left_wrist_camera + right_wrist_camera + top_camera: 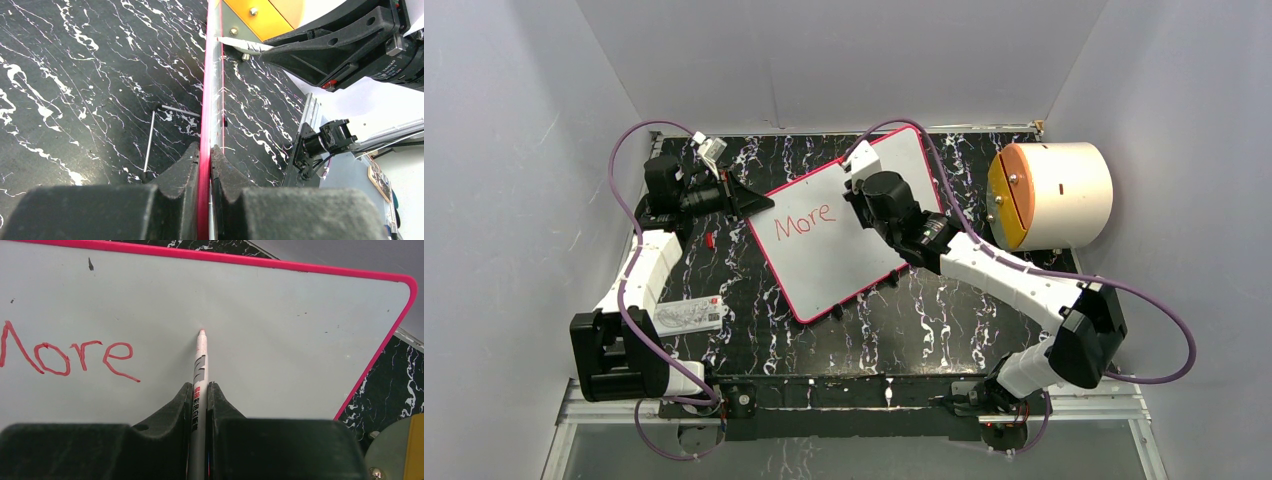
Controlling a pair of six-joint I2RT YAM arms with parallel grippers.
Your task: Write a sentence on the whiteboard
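Note:
The whiteboard (834, 265) stands tilted on the black marbled table, a white board with a red-pink rim. The sentence (804, 218) reads only "More", in red. My left gripper (759, 205) is shut on the board's left edge; in the left wrist view its fingers (205, 152) clamp the red rim (206, 90) seen edge-on. My right gripper (856, 185) hovers over the board's upper right part, shut on a white marker (201, 370). The marker's red tip sits at the bare board (280, 340), to the right of "More" (65, 355).
A white cylinder with an orange face (1049, 195) stands at the right of the board. A small white printed card (689, 314) lies by the left arm, and a small red piece (710, 239) lies left of the board. A thin metal rod (149, 142) rests on the table.

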